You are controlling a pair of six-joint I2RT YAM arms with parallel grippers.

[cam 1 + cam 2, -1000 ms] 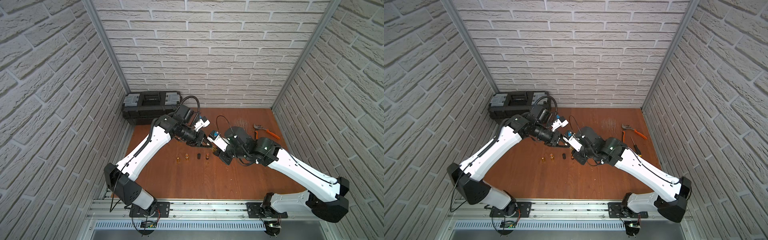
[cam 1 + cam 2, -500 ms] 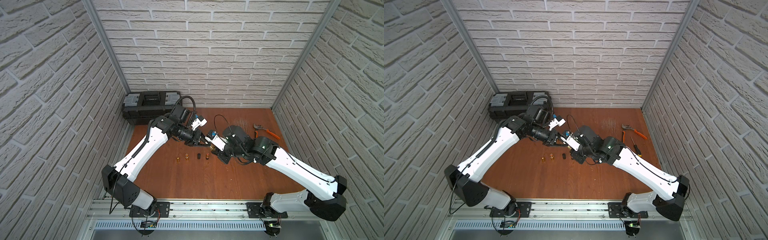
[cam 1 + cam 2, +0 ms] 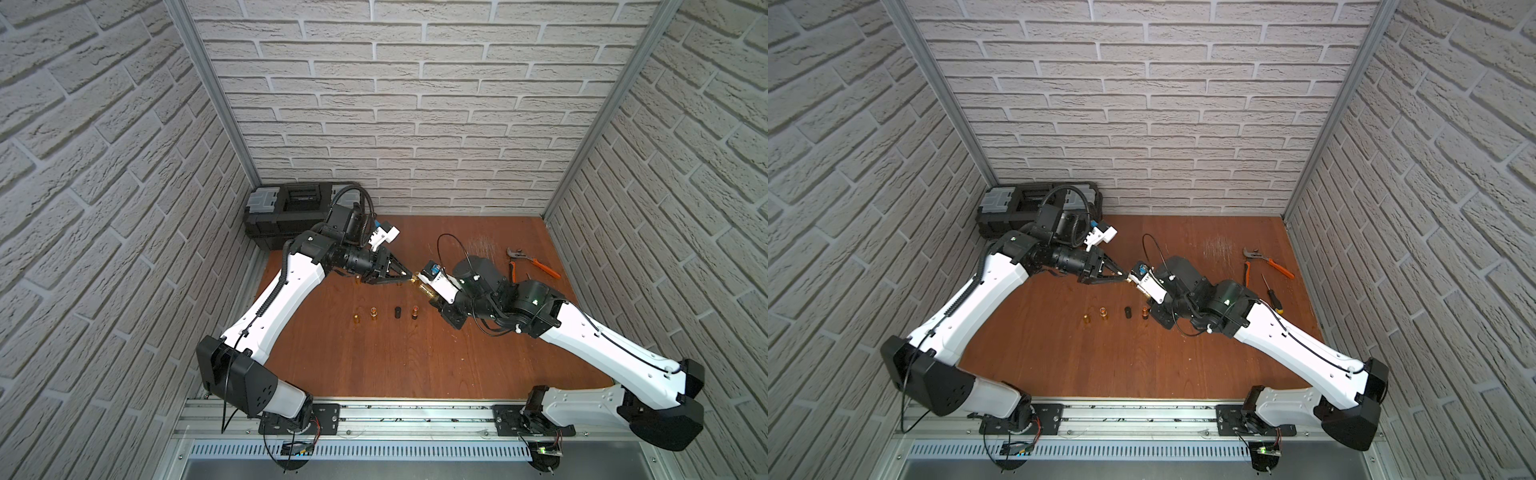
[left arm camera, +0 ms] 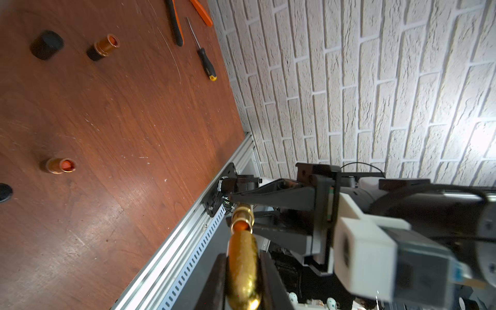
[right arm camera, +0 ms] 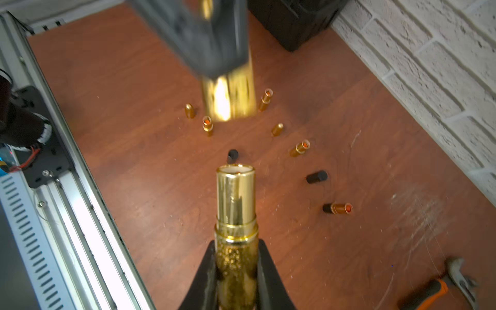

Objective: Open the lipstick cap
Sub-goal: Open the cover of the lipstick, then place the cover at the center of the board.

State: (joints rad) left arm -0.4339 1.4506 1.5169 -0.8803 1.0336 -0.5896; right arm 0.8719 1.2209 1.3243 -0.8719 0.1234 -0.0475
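The left arm (image 3: 286, 291) and right arm (image 3: 602, 345) are meeting in mid-air over the surface (image 3: 415, 365), both moving. The right fingers (image 5: 205, 276), having just tightened, are now clamping the glittery lipstick body (image 5: 236, 209). The left fingers (image 4: 218, 284) are clamping the gold cap (image 4: 243, 268), which is sitting just clear of the body's mouth, so the opening is looking essentially done.

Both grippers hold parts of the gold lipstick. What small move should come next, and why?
Probably lower the left gripper to set its glittery gold cap on the brown wooden table: the cap is already clear of the shiny gold lipstick tube in the shut right gripper.
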